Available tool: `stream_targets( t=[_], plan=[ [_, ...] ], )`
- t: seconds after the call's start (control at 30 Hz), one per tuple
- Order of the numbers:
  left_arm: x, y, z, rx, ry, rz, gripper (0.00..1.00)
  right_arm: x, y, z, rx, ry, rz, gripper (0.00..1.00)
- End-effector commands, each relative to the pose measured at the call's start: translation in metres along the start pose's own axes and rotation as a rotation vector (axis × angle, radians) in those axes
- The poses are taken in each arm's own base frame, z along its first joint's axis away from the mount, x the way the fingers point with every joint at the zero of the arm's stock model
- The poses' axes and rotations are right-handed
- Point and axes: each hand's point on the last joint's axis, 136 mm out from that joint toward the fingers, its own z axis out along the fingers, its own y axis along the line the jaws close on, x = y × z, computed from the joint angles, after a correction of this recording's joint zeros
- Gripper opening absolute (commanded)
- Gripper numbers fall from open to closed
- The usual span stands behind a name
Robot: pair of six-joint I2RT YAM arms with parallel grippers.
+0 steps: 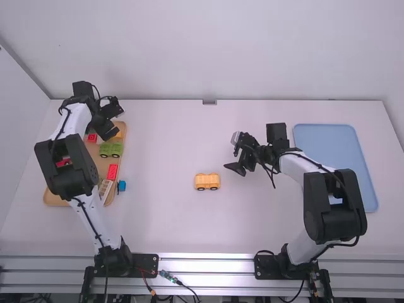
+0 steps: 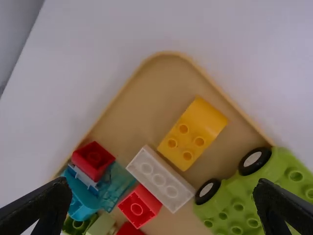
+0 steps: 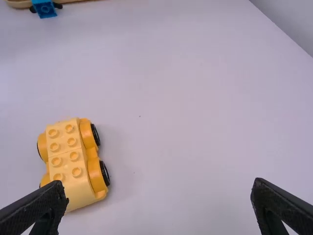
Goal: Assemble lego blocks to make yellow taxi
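Over the far end of the wooden tray, my left gripper (image 1: 117, 118) hangs in the high view. In the left wrist view the same gripper (image 2: 161, 205) is open above a yellow curved brick (image 2: 193, 133), a white brick (image 2: 160, 178) and a green wheeled base (image 2: 259, 196). The yellow wheeled base (image 1: 207, 182) stands alone mid-table. My right gripper (image 1: 237, 165) is to the right of that base, beyond it from the camera. In the right wrist view, the yellow wheeled base (image 3: 73, 161) lies beside the open right gripper (image 3: 159, 196), nothing between its fingers.
The wooden tray (image 1: 53, 201) at the left also holds red bricks (image 1: 112, 172) and other pieces. A blue piece (image 1: 122, 185) sits at its right edge. A blue tray (image 1: 328, 134) lies at the right, partly under the right arm.
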Motion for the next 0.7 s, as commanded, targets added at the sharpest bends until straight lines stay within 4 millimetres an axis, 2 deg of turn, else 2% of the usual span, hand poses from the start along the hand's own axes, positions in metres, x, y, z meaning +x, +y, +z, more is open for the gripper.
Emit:
stream_targets(
  t=[0.0, 0.13, 0.27, 0.43, 0.57, 0.67],
  plan=[
    [0.007, -0.008, 0.010, 0.037, -0.027, -0.032, 0.99, -0.013, -0.004, -0.005, 0.014, -0.021, 0.006, 0.99],
    [0.021, -0.009, 0.021, 0.013, -0.002, -0.060, 0.99, -0.012, -0.003, -0.005, 0.009, -0.017, 0.003, 0.99],
    [0.025, -0.018, 0.034, 0.011, -0.010, -0.060, 0.99, -0.013, -0.002, -0.005, 0.007, -0.019, 0.008, 0.99],
    [0.031, -0.019, 0.047, -0.035, -0.001, -0.082, 0.99, -0.012, -0.001, -0.005, 0.003, -0.016, 0.014, 0.99],
    [0.029, -0.024, 0.050, -0.023, -0.023, -0.082, 0.99, -0.012, -0.002, -0.005, 0.005, -0.015, 0.041, 0.99],
    [0.020, -0.029, 0.050, 0.003, -0.077, -0.079, 0.99, -0.013, -0.002, -0.005, 0.006, -0.020, 0.053, 0.99]
  ],
)
